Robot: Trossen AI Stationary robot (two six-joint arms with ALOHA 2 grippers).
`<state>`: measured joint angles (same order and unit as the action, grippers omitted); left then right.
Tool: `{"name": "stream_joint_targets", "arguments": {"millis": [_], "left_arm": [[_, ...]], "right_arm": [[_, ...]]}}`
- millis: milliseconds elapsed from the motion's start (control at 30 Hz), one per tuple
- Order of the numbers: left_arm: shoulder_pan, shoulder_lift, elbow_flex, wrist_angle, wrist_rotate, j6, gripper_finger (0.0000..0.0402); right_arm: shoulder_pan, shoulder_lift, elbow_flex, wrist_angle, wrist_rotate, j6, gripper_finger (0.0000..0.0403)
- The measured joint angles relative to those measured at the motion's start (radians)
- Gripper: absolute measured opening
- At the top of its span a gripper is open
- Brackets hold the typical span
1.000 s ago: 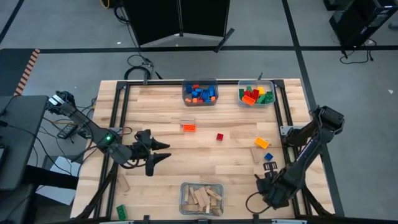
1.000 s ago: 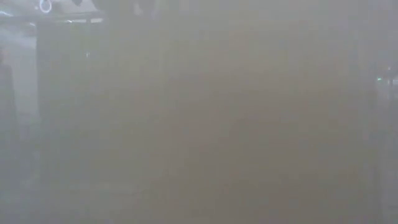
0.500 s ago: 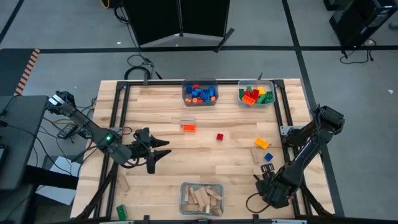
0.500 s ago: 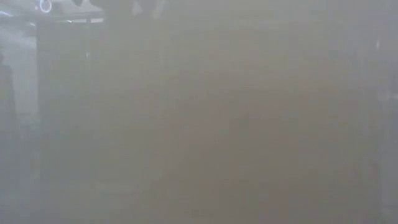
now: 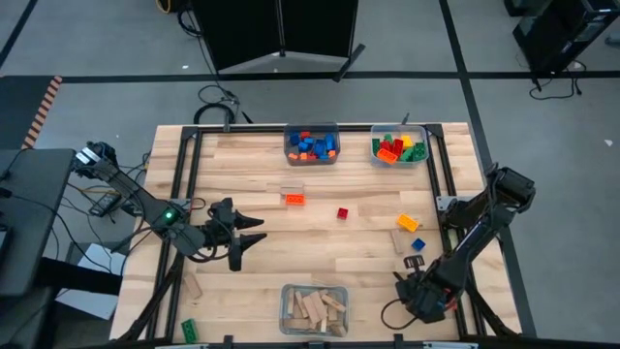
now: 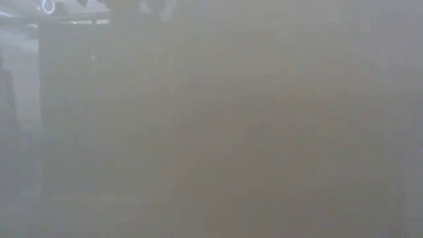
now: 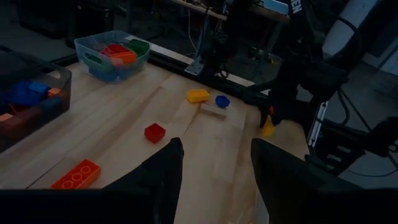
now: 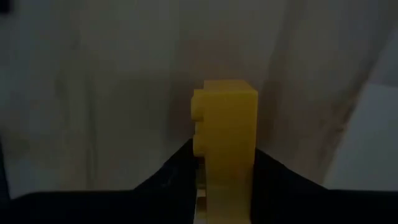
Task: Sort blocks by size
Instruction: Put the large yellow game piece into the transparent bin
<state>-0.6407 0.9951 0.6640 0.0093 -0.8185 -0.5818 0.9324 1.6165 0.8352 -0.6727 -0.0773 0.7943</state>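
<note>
Here, wooden blocks (image 5: 315, 308) (tan) fill the near bin (image 5: 287, 294)

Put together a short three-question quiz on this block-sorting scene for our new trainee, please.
1. True or false: the right gripper is shut on a yellow brick.
2. Which bin holds only tan wooden blocks? A) the far bin with blue and orange bricks; B) the far bin with red and green bricks; C) the near-edge bin.
3. Fill in: the left gripper hangs over the table with its fingers ____, holding nothing.

Key
1. True: the wrist view shows the brick between the fingers.
2. C.
3. Open.
</note>
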Motion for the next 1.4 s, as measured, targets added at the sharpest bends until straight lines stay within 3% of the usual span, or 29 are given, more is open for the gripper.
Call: {"name": "stream_joint_targets", "arguments": {"millis": [233,433,600,967,1167,1267,1400], "left_arm": [[0.000,0.000,0.000,0.000,0.000,-0.001,0.0195],[0.035,-0.008,0.000,-0.024,0.016,-0.103,0.0195],[0.176,-0.036,0.001,-0.125,0.269,-0.067,0.0195],[0.529,-0.175,0.001,-0.203,0.671,0.393,0.0195],[0.724,-0.244,0.001,-0.273,0.787,0.506,0.0195],[0.803,-0.245,0.001,-0.277,0.887,0.534,0.0195],[0.879,-0.232,0.001,-0.278,0.949,0.555,0.0195]], "right_arm": [[-0.069,-0.018,-0.001,-0.011,0.066,0.115,0.0104],[-0.171,-0.084,-0.001,-0.011,0.087,0.166,0.0104],[-0.271,-0.183,-0.001,-0.013,0.123,0.226,0.0104],[-0.584,-0.416,0.048,-0.059,0.298,0.360,0.0104],[-0.779,-0.404,0.230,-0.257,0.368,0.313,0.0104],[-0.917,-0.391,0.303,-0.387,0.326,0.282,0.0104],[-1.123,-0.394,0.328,-0.413,0.299,0.160,0.0104]]}}
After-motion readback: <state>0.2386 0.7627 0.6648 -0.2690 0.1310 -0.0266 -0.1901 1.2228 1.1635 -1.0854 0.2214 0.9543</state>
